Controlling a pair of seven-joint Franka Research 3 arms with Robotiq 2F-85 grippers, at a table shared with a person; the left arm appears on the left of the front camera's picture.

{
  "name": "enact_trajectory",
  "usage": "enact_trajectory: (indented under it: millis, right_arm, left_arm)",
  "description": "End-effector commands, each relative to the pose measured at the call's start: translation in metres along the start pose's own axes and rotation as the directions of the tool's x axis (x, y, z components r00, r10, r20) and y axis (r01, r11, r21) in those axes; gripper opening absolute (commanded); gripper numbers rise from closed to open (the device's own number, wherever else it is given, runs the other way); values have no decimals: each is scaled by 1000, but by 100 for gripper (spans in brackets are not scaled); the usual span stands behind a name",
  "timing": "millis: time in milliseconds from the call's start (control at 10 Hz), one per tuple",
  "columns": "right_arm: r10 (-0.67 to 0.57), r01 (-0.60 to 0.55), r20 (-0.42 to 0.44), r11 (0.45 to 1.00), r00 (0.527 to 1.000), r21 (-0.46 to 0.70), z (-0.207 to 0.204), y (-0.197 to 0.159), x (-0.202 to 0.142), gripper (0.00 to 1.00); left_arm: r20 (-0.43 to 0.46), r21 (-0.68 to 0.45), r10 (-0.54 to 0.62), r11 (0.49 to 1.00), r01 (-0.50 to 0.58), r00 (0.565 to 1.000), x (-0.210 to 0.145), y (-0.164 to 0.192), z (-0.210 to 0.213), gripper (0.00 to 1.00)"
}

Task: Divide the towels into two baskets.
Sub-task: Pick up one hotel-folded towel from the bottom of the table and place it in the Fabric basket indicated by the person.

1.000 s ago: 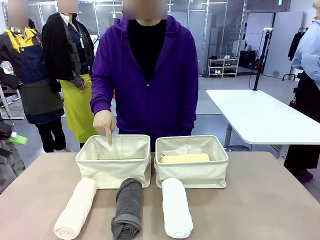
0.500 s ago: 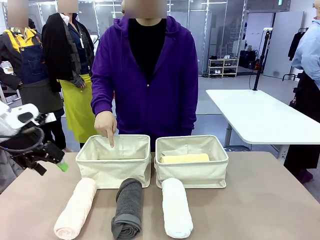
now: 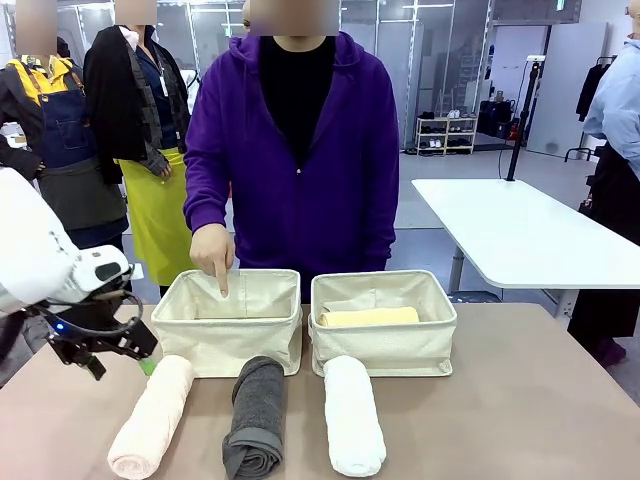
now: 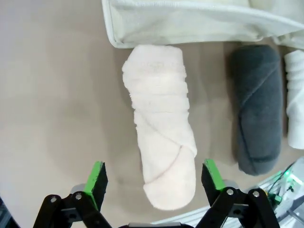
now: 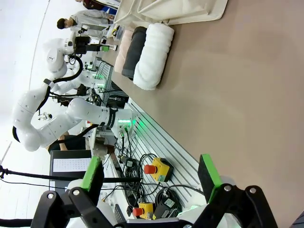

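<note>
Three towels lie side by side at the table's front: pale peach point(image 3: 152, 415), dark grey point(image 3: 257, 415) and white point(image 3: 353, 413). A pale yellow towel point(image 3: 368, 317) rests inside the right basket point(image 3: 385, 350). A person's hand point(image 3: 212, 255) points a finger down into the left basket point(image 3: 228, 340). My left gripper point(image 3: 138, 355) hovers open just left of the peach towel's far end. In the left wrist view the left gripper point(image 4: 154, 178) stands open on either side of the peach towel point(image 4: 159, 137), with the grey towel point(image 4: 256, 107) beside it. My right gripper point(image 5: 151, 175) is open and holds nothing, far from the white towel point(image 5: 154, 57).
The person in a purple hoodie point(image 3: 295, 160) stands right behind the baskets. A white table point(image 3: 520, 235) stands at the back right, with other people around it. Beyond the table's near edge hang cables and a red stop button point(image 5: 153, 169).
My left arm has come in from the left and dropped toward the peach towel's far end. The towels, the baskets and the pointing hand have stayed put.
</note>
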State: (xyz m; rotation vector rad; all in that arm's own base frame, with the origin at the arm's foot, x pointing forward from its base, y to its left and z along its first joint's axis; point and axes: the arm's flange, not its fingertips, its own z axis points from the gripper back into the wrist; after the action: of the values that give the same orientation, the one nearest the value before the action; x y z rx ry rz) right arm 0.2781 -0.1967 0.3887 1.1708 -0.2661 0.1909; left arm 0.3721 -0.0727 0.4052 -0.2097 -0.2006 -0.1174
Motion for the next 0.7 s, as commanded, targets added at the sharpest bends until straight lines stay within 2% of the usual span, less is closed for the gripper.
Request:
enact_trajectory:
  millis: [0,300,500,600]
  right_arm:
    - [-8,8,-1,1000,1000,-20,1,3,-3,100]
    - [-8,8,-1,1000,1000,-20,1,3,-3,100]
    - [-8,8,-1,1000,1000,-20,1,3,-3,100]
    - [-8,8,-1,1000,1000,-20,1,3,-3,100]
  left_arm:
    - [21,16,25,1000,-26,999,-105,4,-49,100]
    - [7,79,39,996,-39,999,-111,-2,-78,100]
    - [18,139,34,990,-36,999,-113,-3,-85,100]
    - [7,134,40,990,-41,999,-114,-4,-86,100]
